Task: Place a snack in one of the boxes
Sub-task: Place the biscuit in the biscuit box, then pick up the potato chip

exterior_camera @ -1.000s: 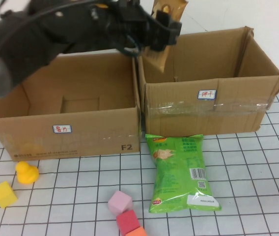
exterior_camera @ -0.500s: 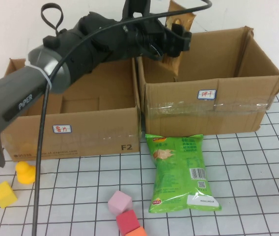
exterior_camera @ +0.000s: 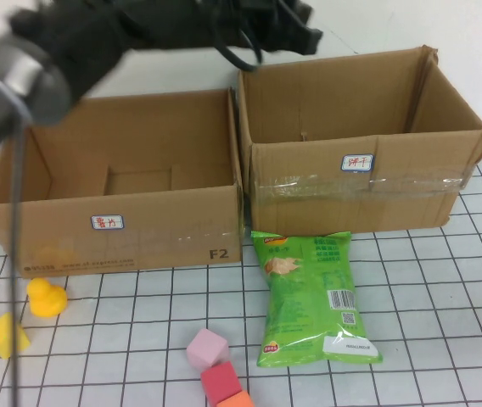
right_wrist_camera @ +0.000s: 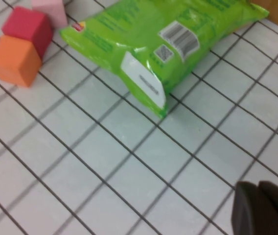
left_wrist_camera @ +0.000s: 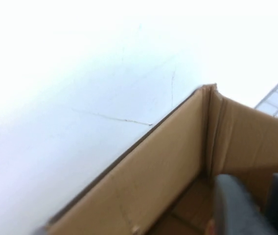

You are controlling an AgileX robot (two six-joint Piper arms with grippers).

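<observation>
A green snack bag (exterior_camera: 313, 297) lies flat on the gridded table in front of the right cardboard box (exterior_camera: 360, 170); it also shows in the right wrist view (right_wrist_camera: 163, 39). The left box (exterior_camera: 114, 229) stands beside it and looks empty. My left gripper (exterior_camera: 296, 34) is blurred, high over the back left corner of the right box. In the left wrist view its fingers (left_wrist_camera: 266, 205) stand apart over the box's inside, with nothing seen between them. The brown snack packet is out of sight. My right gripper (right_wrist_camera: 259, 210) is shut and empty, well above the table near the green bag.
A yellow duck (exterior_camera: 46, 298) and a yellow block (exterior_camera: 5, 334) lie at the front left. Pink (exterior_camera: 207, 348), red (exterior_camera: 221, 381) and orange (exterior_camera: 237, 400) blocks lie at the front middle, left of the green bag.
The left gripper held a brown packet over the right box's back left corner. Now the arm has moved a little, and the packet no longer shows.
</observation>
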